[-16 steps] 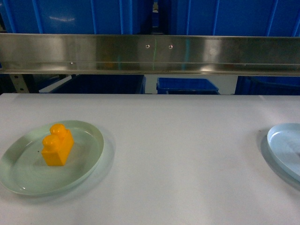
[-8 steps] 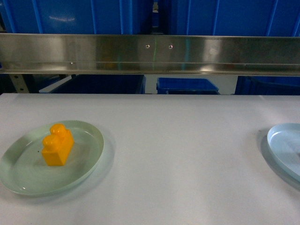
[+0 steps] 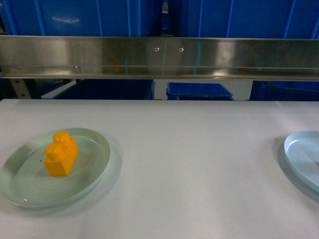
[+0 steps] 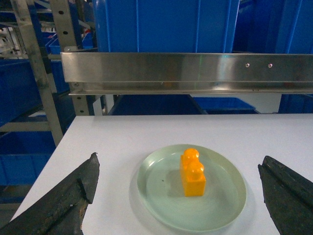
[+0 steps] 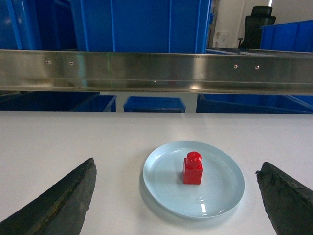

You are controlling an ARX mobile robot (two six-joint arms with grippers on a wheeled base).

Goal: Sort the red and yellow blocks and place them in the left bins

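The left claw (image 4: 178, 196) is spread wide, holding nothing, and the yellow block (image 4: 192, 172) stands upright ahead of it, between its fingers, on a pale green plate (image 4: 156, 193). The right claw (image 5: 176, 196) gapes too, with a red block (image 5: 192, 168) ahead on a pale blue plate (image 5: 161, 188). Blue bins (image 4: 166, 24) sit beyond the table (image 3: 199, 164), probably on shelving.
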